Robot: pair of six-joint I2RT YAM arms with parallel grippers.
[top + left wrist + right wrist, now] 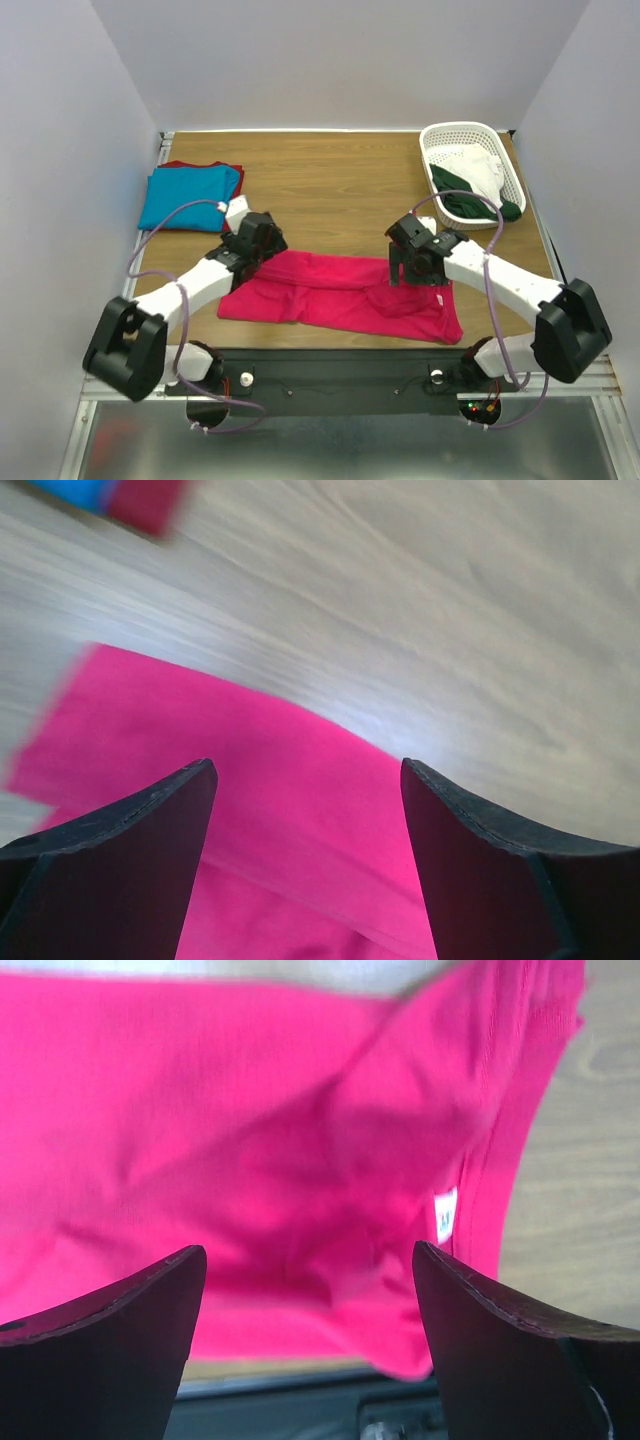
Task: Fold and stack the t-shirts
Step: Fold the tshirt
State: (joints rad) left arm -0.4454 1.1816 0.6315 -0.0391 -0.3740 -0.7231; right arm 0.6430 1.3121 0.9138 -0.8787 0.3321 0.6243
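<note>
Pale grey walls close in a wooden worktop. From above, a crimson-pink t-shirt lies along the near edge, spread into a long, flattish band with soft creases and a bunched fold near its right end. At the far-left corner a turquoise t-shirt sits folded on top of a dark red t-shirt, of which only a strip shows along the far side. At the far-right corner stands a white lattice basket holding a dark green garment and a white garment. The left gripper hangs over the pink shirt's far-left end and the right gripper over its right half. In the left wrist view, the left gripper has its dark fingers spread wide with nothing between them; the pink cloth lies smooth below, its far edge running diagonally across bare wood, and the turquoise and dark red shirts show blurred at the top-left corner. In the right wrist view, the right gripper also stands wide apart and holds nothing; the pink shirt fills most of the frame, rumpled with shadowed folds, a small white label on it beside a stitched hem, and wood showing to the right.
</note>
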